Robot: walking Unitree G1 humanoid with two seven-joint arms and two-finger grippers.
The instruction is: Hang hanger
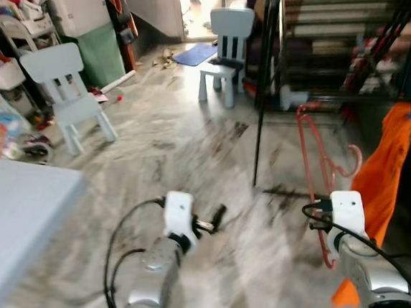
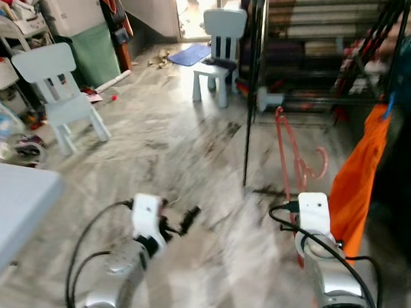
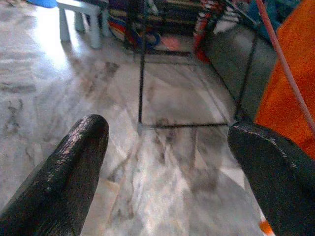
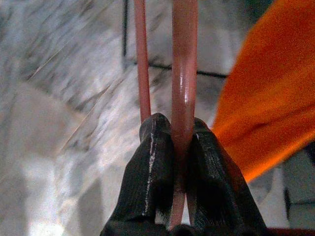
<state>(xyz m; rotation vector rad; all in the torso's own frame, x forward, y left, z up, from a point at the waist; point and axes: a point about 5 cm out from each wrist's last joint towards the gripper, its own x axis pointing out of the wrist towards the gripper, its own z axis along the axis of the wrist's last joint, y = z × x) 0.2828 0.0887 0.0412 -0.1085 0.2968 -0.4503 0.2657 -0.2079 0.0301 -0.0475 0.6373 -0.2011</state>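
The thin salmon-pink plastic hanger [image 1: 314, 160] stands upright at about four o'clock in the head view, one of its bars pinched between the two fingers of the right gripper [image 4: 179, 147], with an orange cloth [image 1: 385, 167] hanging just beside it at three o'clock. The left gripper [image 3: 167, 162] is at six o'clock over the grey marbled floor [image 1: 189, 134], fingers spread apart and empty. A black metal drying rack [image 1: 339, 34] stands at one o'clock, and a white plastic bin [image 1: 0, 71] at ten o'clock holds blurred items.

two silver arms rise from the lower edge of the frame, each capped by a white wrist block and looped with black cables. the left end effector [image 3: 167, 162] and right end effector [image 4: 183, 142] carry tapered, matte black fingers.
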